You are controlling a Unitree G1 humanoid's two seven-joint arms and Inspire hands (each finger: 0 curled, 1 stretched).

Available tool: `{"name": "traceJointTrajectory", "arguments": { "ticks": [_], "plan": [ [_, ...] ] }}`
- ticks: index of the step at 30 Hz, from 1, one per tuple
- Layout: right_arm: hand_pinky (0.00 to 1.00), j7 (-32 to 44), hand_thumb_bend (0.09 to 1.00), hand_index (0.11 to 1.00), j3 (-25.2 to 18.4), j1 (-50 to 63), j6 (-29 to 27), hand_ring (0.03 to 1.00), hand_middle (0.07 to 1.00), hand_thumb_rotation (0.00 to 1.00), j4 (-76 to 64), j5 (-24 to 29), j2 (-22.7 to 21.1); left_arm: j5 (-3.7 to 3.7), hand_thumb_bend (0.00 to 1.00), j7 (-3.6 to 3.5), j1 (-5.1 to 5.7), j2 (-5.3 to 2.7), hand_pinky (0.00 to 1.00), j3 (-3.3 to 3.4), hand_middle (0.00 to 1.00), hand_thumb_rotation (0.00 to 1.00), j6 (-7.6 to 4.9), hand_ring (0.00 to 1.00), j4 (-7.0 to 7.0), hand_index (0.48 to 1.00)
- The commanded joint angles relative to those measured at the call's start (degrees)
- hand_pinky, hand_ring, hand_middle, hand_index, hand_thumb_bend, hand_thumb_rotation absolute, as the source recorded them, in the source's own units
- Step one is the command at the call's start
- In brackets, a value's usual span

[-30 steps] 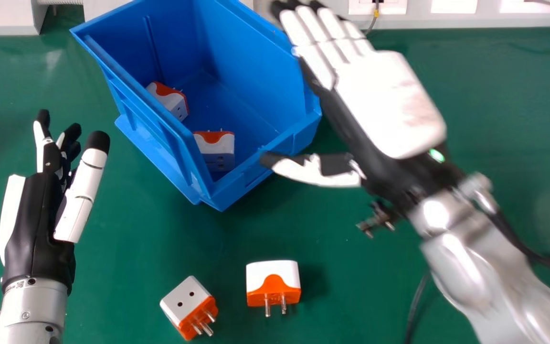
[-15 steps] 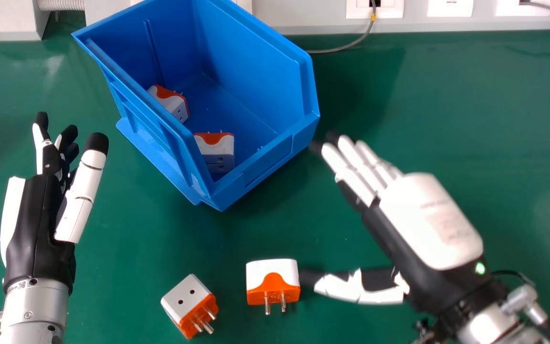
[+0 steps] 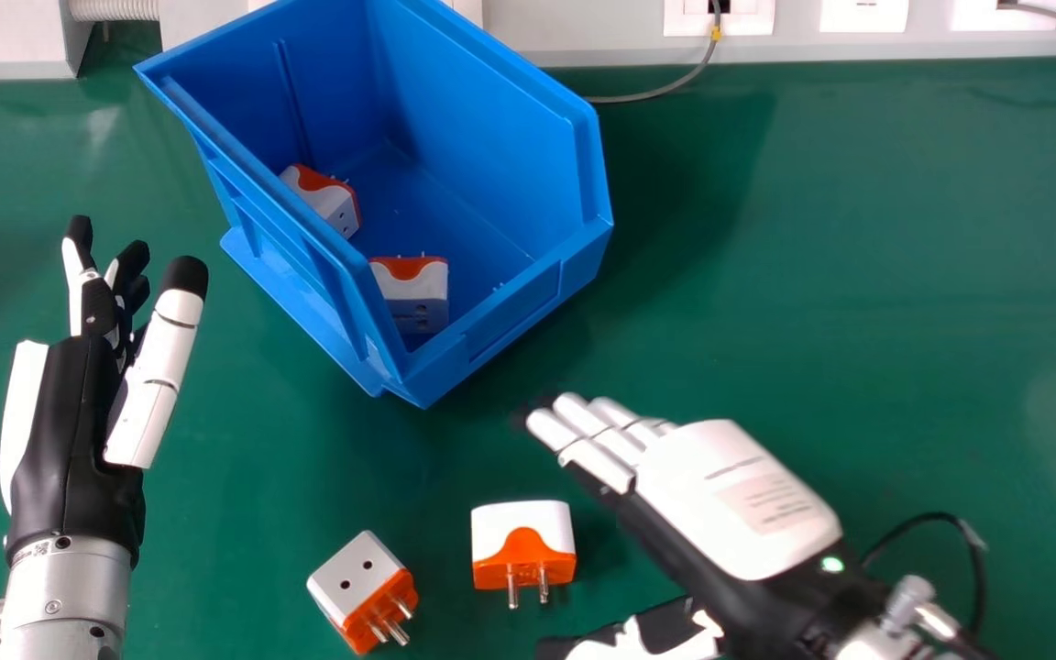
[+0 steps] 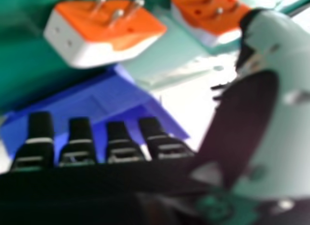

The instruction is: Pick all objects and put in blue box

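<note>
1. While our right hand point(image 3: 739, 500) is beside the right loose adapter point(image 3: 523, 541), its fingers are straight, its thumb is spread, and it holds nothing.
2. Our left hand point(image 3: 70, 431), at the left of the head view, is idle with relaxed fingers.
3. The left loose adapter point(image 3: 363, 587) lies just beside the right one, both well away from the tabletop point(image 3: 858, 275)'s far edge. Nearer that edge is the blue box point(image 3: 514, 316), holding the far boxed adapter point(image 3: 326, 197) and the near boxed adapter point(image 3: 413, 298).
4. We judge the step as grasping the right loose adapter. We should get our fingers past its white far side and bring our thumb to the pronged side, pressing the body rather than the pins.
5. We ought to settle low and square before squeezing; closing early could spin it or shove it into its neighbour.
6. Once it is firm, we should lift well above the box wall and release over bare floor inside.
</note>
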Motion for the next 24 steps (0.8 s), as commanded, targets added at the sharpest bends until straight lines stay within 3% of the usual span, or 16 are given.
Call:
{"name": "traceJointTrajectory", "arguments": {
  "ticks": [1,10,17,24],
  "plan": [
    [0.83,1.61,0.456,0.926,0.83,-2.22,0.81,0.920,0.947,0.49,0.45,-0.87,0.76,-0.28,0.63,-0.09,0.16,0.40,0.94,0.42,0.97,0.85,-0.36,0.98,-1.89,0.968],
    [0.80,7.05,0.455,0.904,3.29,-6.39,4.65,0.895,0.919,0.48,3.37,-2.45,2.56,-0.53,0.64,-0.63,0.56,0.60,0.95,0.59,0.98,0.85,-0.07,0.99,-2.90,0.968],
    [0.79,8.10,0.446,0.897,5.52,-9.93,6.75,0.886,0.912,0.46,6.35,-5.55,3.58,-1.15,0.64,-1.45,0.57,0.87,0.95,1.36,0.98,0.85,-0.10,0.99,-2.85,0.969],
    [0.77,8.08,0.445,0.893,7.13,-12.81,8.02,0.875,0.903,0.45,9.98,-6.65,4.51,-1.31,0.66,-1.41,0.73,0.76,0.95,1.60,0.98,0.85,0.49,0.99,-3.43,0.969]
  ]
}}
